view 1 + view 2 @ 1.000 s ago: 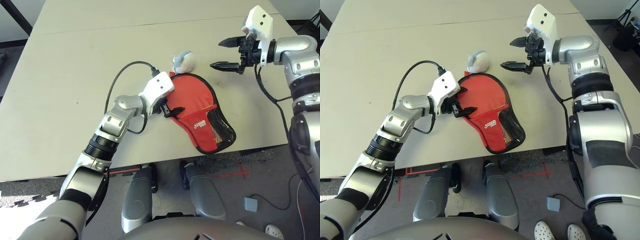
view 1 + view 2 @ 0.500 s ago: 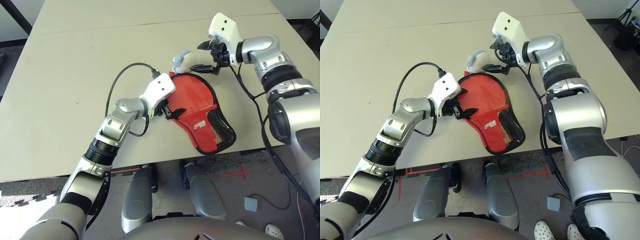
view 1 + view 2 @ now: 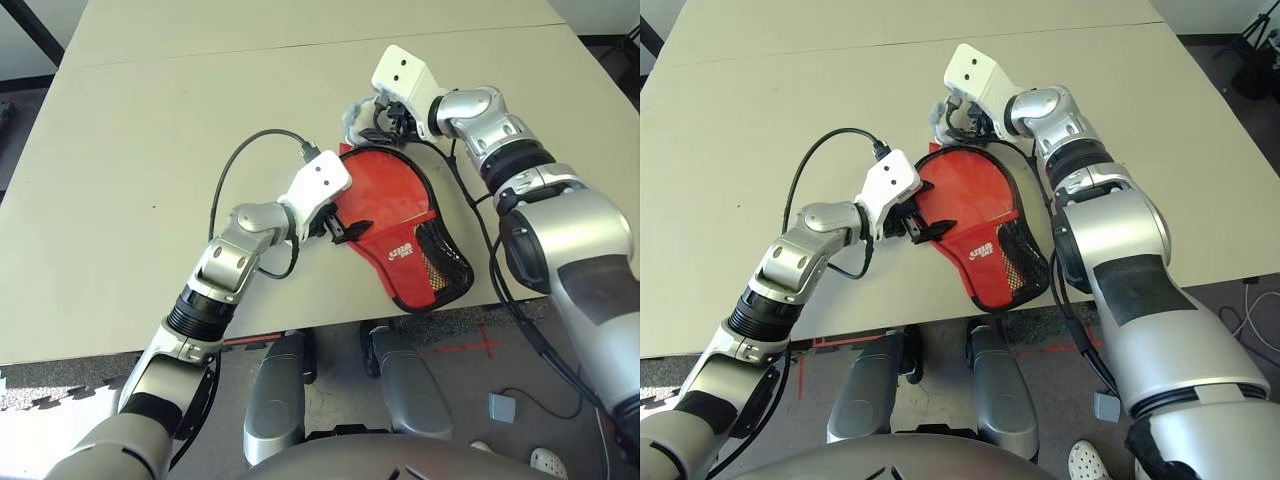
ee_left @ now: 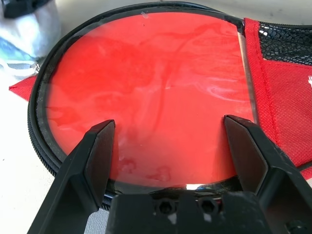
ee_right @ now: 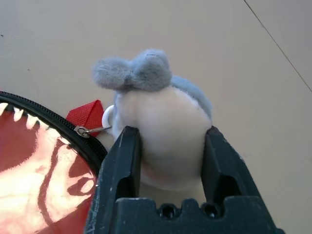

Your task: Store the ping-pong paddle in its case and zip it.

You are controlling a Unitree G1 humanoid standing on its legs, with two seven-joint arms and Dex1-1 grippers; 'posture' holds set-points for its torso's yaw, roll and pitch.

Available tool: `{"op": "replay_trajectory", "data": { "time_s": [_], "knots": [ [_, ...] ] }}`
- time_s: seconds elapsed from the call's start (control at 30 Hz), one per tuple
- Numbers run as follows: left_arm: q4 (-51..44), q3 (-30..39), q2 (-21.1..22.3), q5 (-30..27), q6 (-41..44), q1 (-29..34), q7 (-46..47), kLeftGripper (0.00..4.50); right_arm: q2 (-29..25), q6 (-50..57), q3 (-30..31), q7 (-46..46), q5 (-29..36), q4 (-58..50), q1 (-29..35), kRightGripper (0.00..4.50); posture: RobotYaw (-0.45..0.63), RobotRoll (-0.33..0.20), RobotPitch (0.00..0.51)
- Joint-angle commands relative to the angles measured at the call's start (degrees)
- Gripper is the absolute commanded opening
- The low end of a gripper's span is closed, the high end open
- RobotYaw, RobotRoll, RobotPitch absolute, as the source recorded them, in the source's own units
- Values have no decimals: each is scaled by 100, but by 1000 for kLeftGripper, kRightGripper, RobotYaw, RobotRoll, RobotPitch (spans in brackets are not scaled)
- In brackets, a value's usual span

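1. Where its two black fingers meet the fuzzy toy, the right gripper (image 5: 168, 161) is closed on the plush ball (image 5: 161, 131), one finger pressed against each side of its soft white body; grey fluffy tufts sit on the ball's far end.
2. A small white ring and a metal zipper pull (image 5: 87, 130) lie just beside the ball, next to a red fabric tab at the case's rim.
3. Spread wide, the left gripper (image 4: 170, 146) holds nothing; its two black fingers hang just over the round end of the case (image 3: 400, 215), one to each side of the red face.
4. That case is a paddle-shaped red fabric pouch with black edge binding, a black mesh pocket (image 3: 437, 258) and a small white logo, lying flat on the beige table (image 3: 150, 120).
5. Inside the case's round end lies the ping-pong paddle (image 4: 151, 92), its glossy red rubber face showing, ringed by the black zipper edge, which is zipped shut at the round end.
6. From the case, the ball sits at the far rim of the round end, touching it.
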Motion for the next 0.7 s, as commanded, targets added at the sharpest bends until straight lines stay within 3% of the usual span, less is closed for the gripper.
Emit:
{"op": "replay_trajectory", "data": {
  "time_s": [0.03, 0.13, 0.17, 0.7],
  "knots": [
    [234, -325, 34, 75, 286, 258, -3, 4500, -125, 5, -15, -23, -72, 94, 35, 957, 132, 0, 296],
    [291, -357, 15, 71, 284, 214, -27, 4500, -321, -24, -25, -3, -101, 83, 86, 117, 121, 0, 297],
    [309, -372, 13, 71, 283, 201, -39, 4500, -396, -32, -24, 2, -112, 79, 97, 18, 119, 0, 296],
    [302, -556, 29, 46, 343, -18, -157, 4500, -1768, -276, 116, 799, -347, -19, 365, 18, 61, 0, 283]
  ]
}}
